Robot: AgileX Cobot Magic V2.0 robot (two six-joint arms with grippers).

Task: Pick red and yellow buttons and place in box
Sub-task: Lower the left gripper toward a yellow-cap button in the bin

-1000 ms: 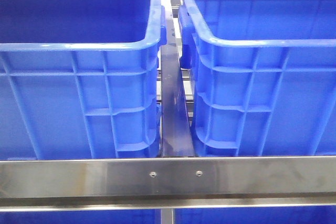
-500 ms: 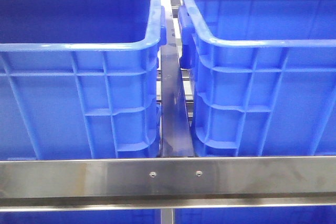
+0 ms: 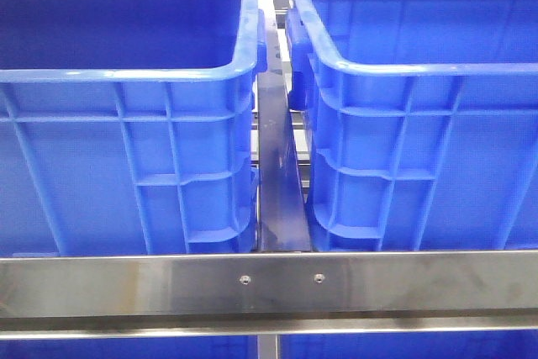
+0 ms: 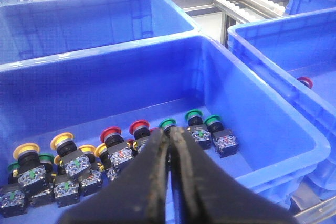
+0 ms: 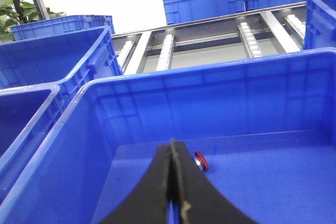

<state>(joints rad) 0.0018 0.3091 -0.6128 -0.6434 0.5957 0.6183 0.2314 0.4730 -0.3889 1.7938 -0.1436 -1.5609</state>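
The left gripper [image 4: 169,136] is pressed together above a blue crate [image 4: 262,114] holding red buttons [image 4: 139,127], yellow buttons [image 4: 62,141] and green ones [image 4: 193,114]. The right gripper [image 5: 172,148], also pressed together, is over another crate [image 5: 79,145] with one red button [image 5: 201,161] inside.

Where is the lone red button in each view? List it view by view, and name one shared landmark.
Front: not visible; the crate walls hide the insides.
Left wrist: the red button peeks over the neighbouring crate's rim, near the picture's right edge.
Right wrist: the button lies on the crate floor, just below the picture's middle.
Shared landmark: the right crate, which holds it.
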